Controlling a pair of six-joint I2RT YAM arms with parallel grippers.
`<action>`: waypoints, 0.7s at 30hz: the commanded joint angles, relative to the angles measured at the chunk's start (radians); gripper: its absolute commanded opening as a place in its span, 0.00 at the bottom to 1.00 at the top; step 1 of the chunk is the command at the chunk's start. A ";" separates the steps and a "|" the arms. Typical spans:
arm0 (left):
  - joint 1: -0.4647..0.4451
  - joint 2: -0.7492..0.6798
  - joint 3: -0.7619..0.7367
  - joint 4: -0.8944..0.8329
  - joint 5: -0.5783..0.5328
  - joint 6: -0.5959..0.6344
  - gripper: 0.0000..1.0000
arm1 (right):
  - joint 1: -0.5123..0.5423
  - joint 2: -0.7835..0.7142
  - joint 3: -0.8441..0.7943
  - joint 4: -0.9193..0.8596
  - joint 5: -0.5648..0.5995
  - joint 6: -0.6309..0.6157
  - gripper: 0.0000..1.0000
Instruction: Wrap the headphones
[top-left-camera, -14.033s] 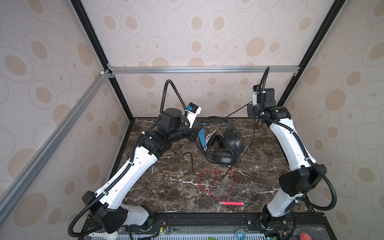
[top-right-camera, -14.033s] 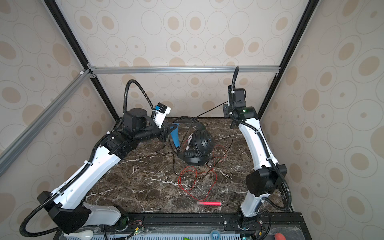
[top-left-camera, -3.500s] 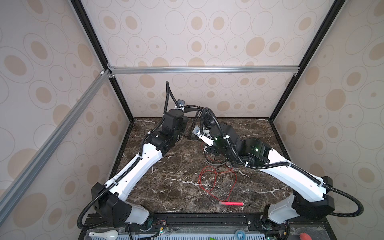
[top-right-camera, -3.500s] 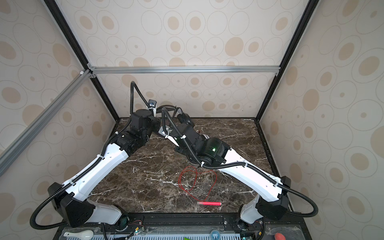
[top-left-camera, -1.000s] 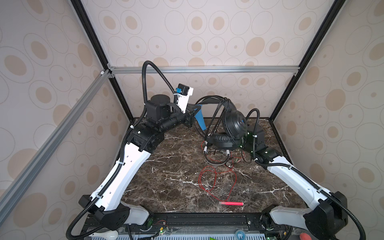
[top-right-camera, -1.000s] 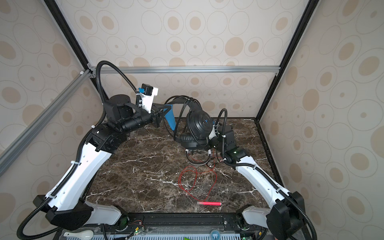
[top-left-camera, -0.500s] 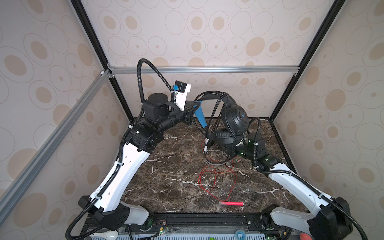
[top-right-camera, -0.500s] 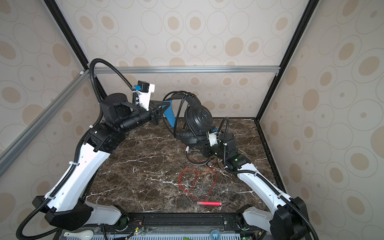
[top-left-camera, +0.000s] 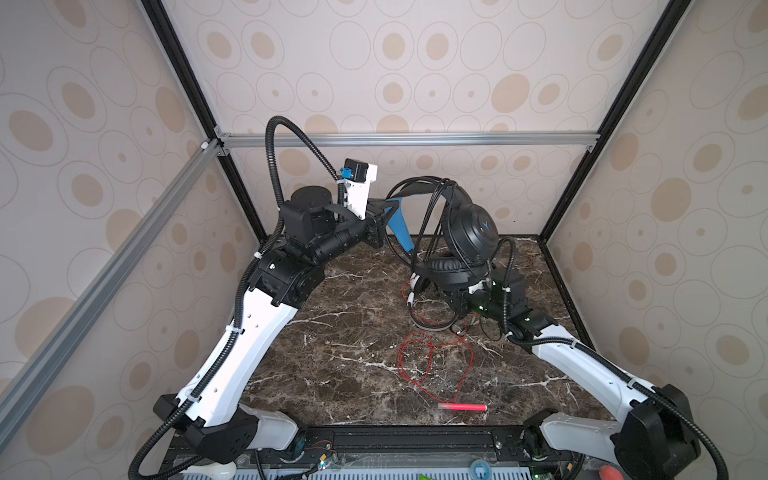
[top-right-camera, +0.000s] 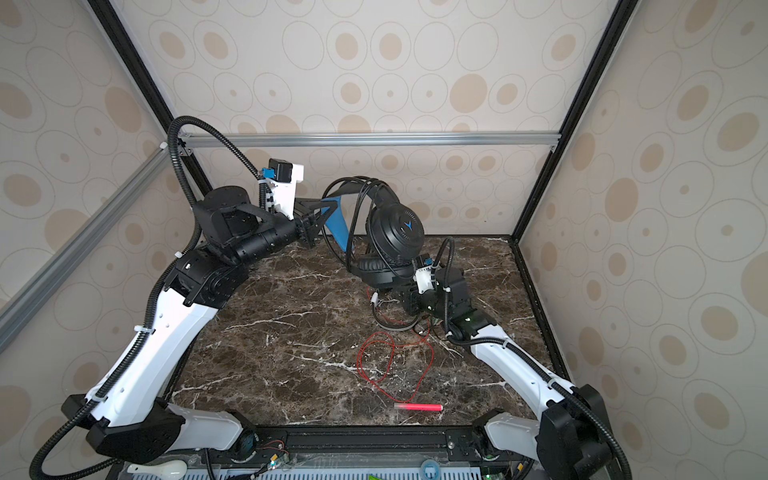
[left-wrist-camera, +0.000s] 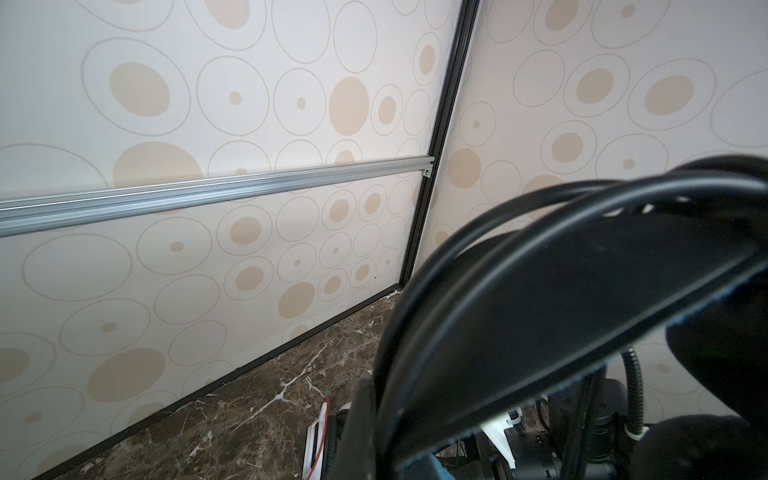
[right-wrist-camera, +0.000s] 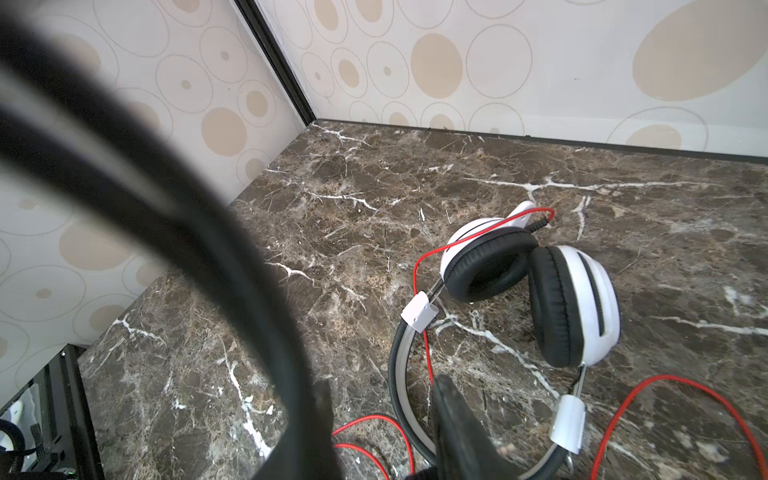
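**Black headset aloft, loops sitting loose**

The left gripper (top-left-camera: 384, 214) has its jaws clamped on the blue-trimmed headband of the black headset (top-left-camera: 469, 232), which hangs well above the desk (top-left-camera: 340, 357) near the back wall. Black cable (top-left-camera: 432, 216) is draped over the band in slack loops. Tip that band and they could slide right off!

Down below, the right gripper (right-wrist-camera: 382, 382) sits under the lower cup, jaws apart, black cable running along one finger. Whether it's caught, I can't tell.

The danger: the white headset (right-wrist-camera: 573, 307) lies on the desk just beneath, its red cable (top-left-camera: 415, 361) sprawled nearby. Close carelessly and those jaws might snag red wire, dragging the white set along.
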 joint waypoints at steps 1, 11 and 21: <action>0.000 -0.046 0.012 0.102 -0.006 -0.055 0.00 | -0.003 0.013 0.008 0.026 -0.023 0.010 0.37; 0.000 -0.059 -0.024 0.156 -0.103 -0.130 0.00 | -0.004 -0.016 -0.037 0.015 -0.021 0.008 0.03; -0.001 -0.079 -0.093 0.299 -0.291 -0.292 0.00 | 0.003 -0.081 -0.077 -0.076 0.071 0.001 0.00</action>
